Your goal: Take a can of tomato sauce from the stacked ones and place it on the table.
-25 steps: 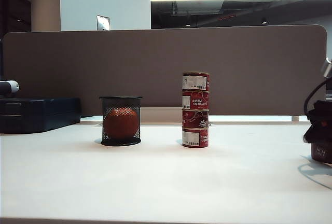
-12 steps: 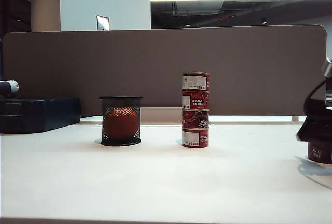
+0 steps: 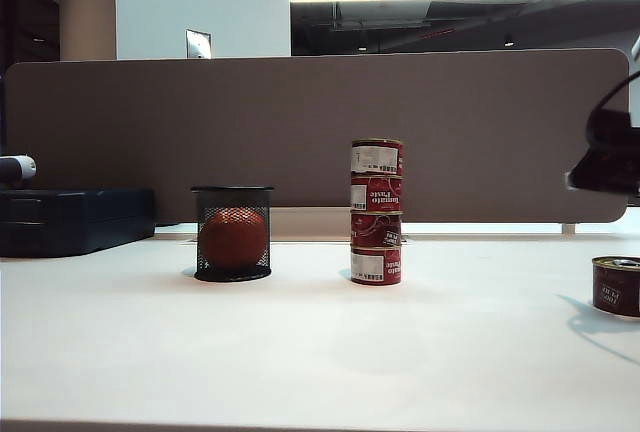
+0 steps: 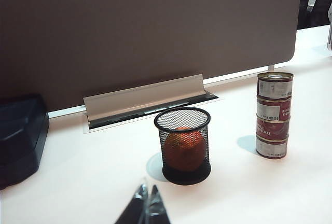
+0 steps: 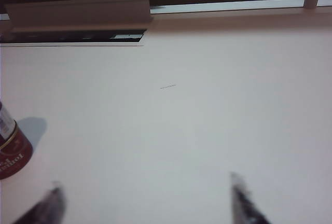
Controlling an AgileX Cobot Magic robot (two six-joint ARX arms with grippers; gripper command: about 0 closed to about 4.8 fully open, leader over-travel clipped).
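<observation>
The can of tomato sauce [image 3: 616, 286] stands upright on the table [image 3: 300, 352] at the right edge of the worktop as the exterior view shows it, partly cut off by the frame; nothing touches it; its silver rim faces up and its shadow falls on the white surface beside it.

The right gripper [image 5: 148, 199] hangs in the air above that can, clear of it; in the exterior view only dark parts of the arm show at the right edge, level with the divider panel [image 3: 320, 132]. In the right wrist view its two fingers [image 5: 244, 200] stand wide apart and blurred, with bare worktop between them; the jaws are spread and carry nothing.

The stacked ones [image 3: 377, 211] form a single upright column of four tins near the middle of the worktop, toward the back edge; white barcode labels face the exterior camera. The bottom tin of this column also shows in the right wrist view.

A black mesh cup [image 3: 233, 233] stands to the left of the column, well apart from it; an orange-red ball [image 3: 233, 238] rests inside it.

The left gripper [image 4: 146, 208] hangs over the near part of the worktop, short of the cup; its fingertips lie pressed together with nothing between them.

A dark case [image 3: 75, 220] lies at the far left corner.
</observation>
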